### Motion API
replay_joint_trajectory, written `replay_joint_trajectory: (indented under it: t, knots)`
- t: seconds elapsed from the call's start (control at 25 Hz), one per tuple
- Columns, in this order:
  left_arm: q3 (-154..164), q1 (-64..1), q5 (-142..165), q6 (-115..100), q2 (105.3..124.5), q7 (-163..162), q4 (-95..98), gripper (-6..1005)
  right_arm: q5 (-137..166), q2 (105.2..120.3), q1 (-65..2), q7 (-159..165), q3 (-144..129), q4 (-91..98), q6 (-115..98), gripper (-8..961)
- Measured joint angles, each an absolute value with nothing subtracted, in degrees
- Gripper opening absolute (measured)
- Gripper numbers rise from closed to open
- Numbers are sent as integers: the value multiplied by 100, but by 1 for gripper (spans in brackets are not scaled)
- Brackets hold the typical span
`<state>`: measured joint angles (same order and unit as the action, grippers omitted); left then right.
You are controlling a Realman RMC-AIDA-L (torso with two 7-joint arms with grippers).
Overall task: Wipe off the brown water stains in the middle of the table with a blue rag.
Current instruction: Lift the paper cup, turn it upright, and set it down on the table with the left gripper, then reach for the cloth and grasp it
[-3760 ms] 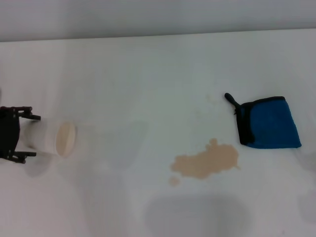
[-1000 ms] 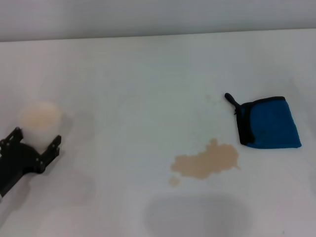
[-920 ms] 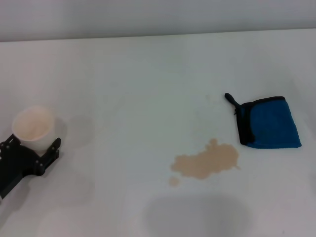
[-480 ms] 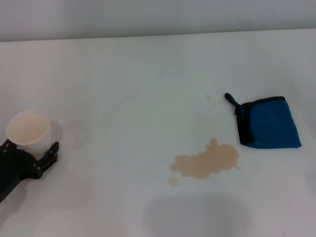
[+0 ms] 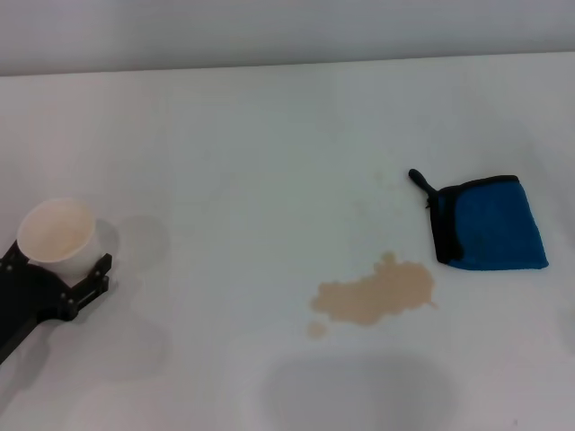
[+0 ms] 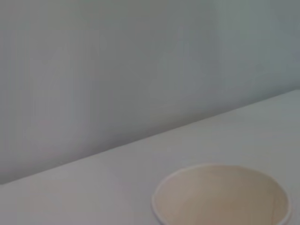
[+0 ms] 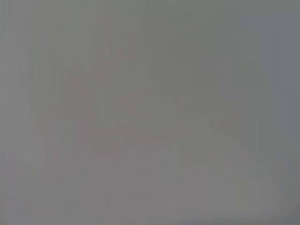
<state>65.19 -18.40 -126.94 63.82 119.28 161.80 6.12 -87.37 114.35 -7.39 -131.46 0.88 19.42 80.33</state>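
Observation:
The brown water stains (image 5: 375, 294) spread as a tan puddle in the middle of the white table (image 5: 269, 144), with a small droplet (image 5: 315, 329) just left of it. Up and to the right of the puddle, the blue rag (image 5: 492, 224) lies folded and flat, its black loop tab pointing to the far left; nothing touches it. At the table's left edge my left gripper (image 5: 54, 263) is open around an upright white paper cup (image 5: 56, 232), far from the stains. The right gripper is out of view.
In the left wrist view the paper cup's open rim (image 6: 220, 197) shows from close above, with a grey wall (image 6: 140, 61) behind the table's far edge. The right wrist view shows only flat grey. Faint grey shadows lie near the front of the table.
The cup, tipped on its side in the left gripper at first, now stands upright. Over the last second the gripper and cup shifted slightly. Rag and stains have not moved.

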Motion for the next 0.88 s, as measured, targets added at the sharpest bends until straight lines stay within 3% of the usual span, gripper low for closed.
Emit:
replay_joint_trajectory:
  t: [0.88]
  knots:
    - [6460,-857,-13468,7324,11923,16050,555,883,-8624,11416,-695,-12773,18,2313,8019,862]
